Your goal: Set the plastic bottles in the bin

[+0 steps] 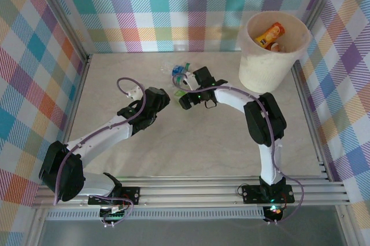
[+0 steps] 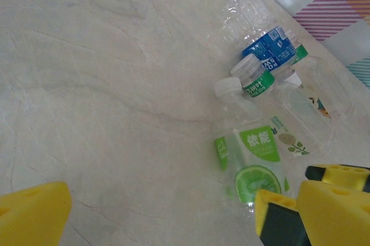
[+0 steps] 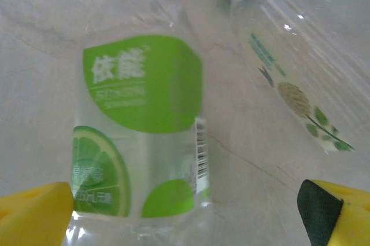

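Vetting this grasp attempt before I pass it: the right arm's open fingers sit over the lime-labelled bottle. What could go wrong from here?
1. The flower-labelled bottle lies right beside the lime-labelled bottle, so the right fingers might pinch or drag both when they close.
2. The left fingers hover open by the same pile, so the arms could clash.
3. The lime-labelled bottle is smooth and lying flat, so it may squirt out of the grip.

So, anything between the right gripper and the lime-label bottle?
Nothing. In the right wrist view the open right gripper straddles the lime-label bottle, with only bare table around it; a second clear bottle lies beside it.
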You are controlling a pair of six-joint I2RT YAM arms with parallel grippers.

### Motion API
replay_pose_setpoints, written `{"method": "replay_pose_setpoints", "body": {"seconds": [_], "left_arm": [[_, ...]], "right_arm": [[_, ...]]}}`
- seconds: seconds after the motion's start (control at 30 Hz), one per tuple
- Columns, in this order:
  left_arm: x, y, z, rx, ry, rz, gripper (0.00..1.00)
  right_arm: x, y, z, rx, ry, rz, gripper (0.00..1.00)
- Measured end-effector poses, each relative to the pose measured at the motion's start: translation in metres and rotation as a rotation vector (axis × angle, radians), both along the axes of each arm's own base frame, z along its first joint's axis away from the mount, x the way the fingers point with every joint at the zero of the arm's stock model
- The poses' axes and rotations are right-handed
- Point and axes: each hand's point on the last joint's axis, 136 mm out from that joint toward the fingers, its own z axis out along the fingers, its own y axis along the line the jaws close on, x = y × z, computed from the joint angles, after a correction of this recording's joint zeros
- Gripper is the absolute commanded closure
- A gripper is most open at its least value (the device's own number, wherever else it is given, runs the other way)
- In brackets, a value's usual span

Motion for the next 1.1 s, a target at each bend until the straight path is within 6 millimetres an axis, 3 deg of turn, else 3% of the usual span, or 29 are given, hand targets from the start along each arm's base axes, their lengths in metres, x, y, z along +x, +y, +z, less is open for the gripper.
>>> {"method": "replay_pose_setpoints", "body": {"seconds": [0.57, 0.77, 0.83, 0.97, 1.1], "left_arm": [[-0.002, 0.002, -0.003, 0.009, 0.013, 0.002, 0.00], [-0.005, 0.006, -0.009, 0.019, 0.026, 0.006, 0.00], [-0.005, 0.007, -0.010, 0.020, 0.028, 0.006, 0.00], [-0.007, 0.008, -0.011, 0.022, 0.031, 0.006, 0.00], [-0.008, 0.009, -0.010, 0.018, 0.025, 0.006, 0.00]], "right_arm": [[-0.001, 0.039, -0.039, -0.022, 0.065, 0.003, 0.00], [0.005, 0.047, -0.030, 0.008, 0.055, 0.022, 0.01], [0.006, 0.052, -0.028, 0.021, 0.057, 0.031, 0.09], [0.013, 0.057, -0.024, 0.034, 0.049, 0.024, 0.35], [0.013, 0.056, -0.024, 0.034, 0.051, 0.008, 0.43]]}}
